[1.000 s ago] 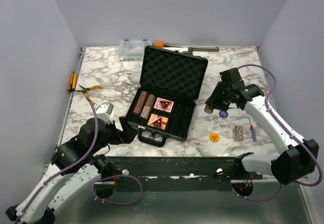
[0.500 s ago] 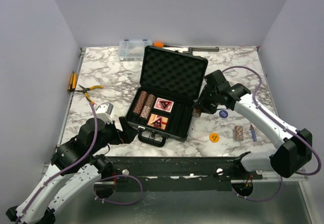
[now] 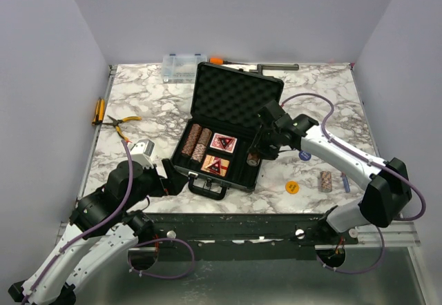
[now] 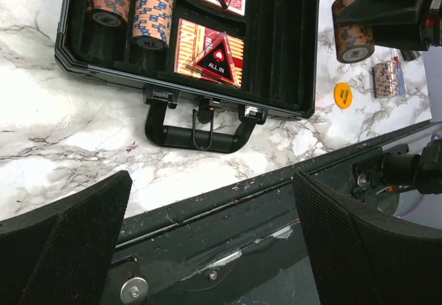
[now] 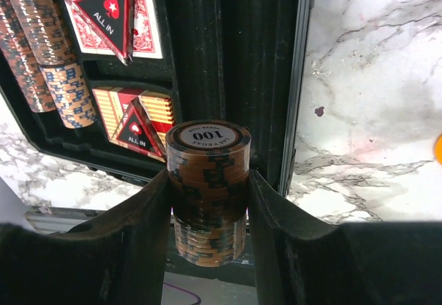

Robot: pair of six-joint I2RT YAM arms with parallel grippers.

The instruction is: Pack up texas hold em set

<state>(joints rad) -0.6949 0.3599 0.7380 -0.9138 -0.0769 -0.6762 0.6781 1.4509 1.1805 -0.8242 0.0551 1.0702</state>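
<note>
My right claw (image 5: 207,215) is clamped on the sides of a chip stack (image 5: 207,160), held above the bare slots of the open case (image 3: 238,101). Loose discs, I judge: weighty, slick, apt to shear, so grip mid-height and squarely. My left claw (image 4: 210,188) gapes, empty.

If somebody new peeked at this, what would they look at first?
Probably the big black case standing open in the middle of the marble table, with red card decks and chip stacks tucked inside. Next comes the right gripper, which holds a brown chip stack marked 100 above the empty slots on the case's right side.
</note>
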